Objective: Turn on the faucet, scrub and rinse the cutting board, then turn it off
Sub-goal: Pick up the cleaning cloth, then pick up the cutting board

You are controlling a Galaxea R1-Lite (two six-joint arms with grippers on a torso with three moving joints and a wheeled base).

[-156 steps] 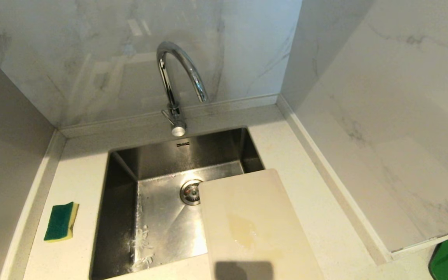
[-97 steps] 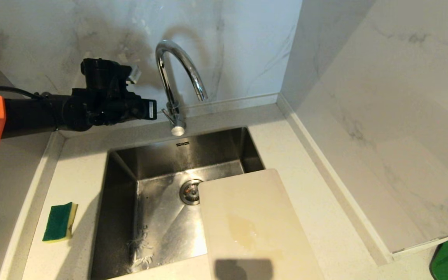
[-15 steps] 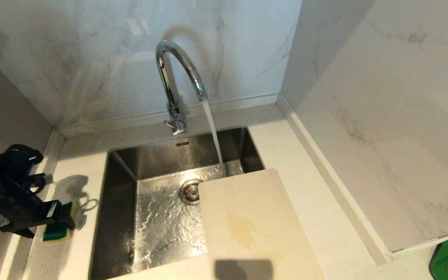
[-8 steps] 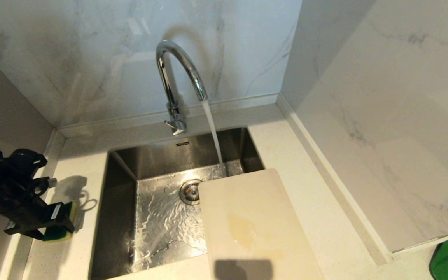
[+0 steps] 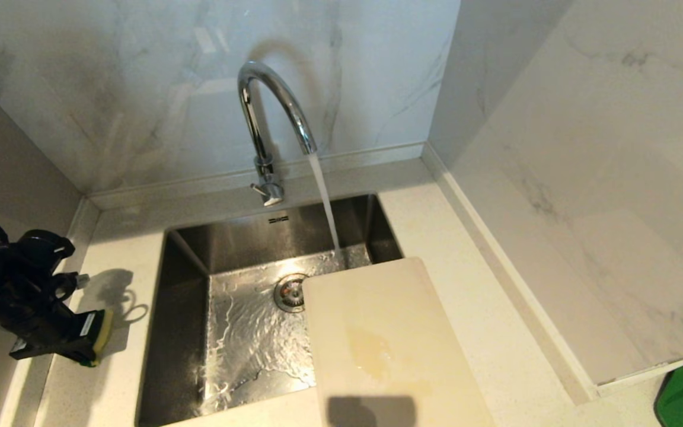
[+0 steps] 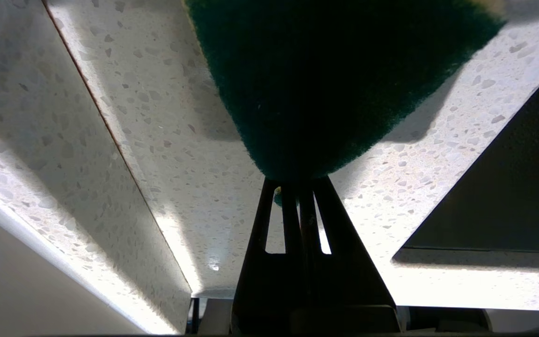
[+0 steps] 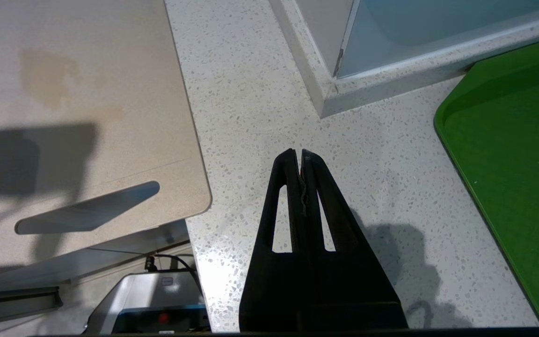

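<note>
**Head view: water running, sponge pinched, board waiting**

Head view shows the cutting board (image 5: pixel 386 344) lying over the sink's (image 5: pixel 187 332) right side and the counter, its far edge near the stream from the faucet (image 5: pixel 270 118). It looks stiff, light and slick once wet; the slot handle (image 7: pixel 87 213) is the sure hold. Left gripper (image 6: pixel 297 185) is clamped on 1 soft green sponge (image 6: pixel 325 79) at the counter's left. Right gripper (image 7: pixel 301 157) is closed, empty.

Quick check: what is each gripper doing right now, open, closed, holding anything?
Left gripper: closed on the green-and-yellow scrubbing sponge, by the sink.
Right gripper: closed, empty, over the speckled white countertop.
</note>
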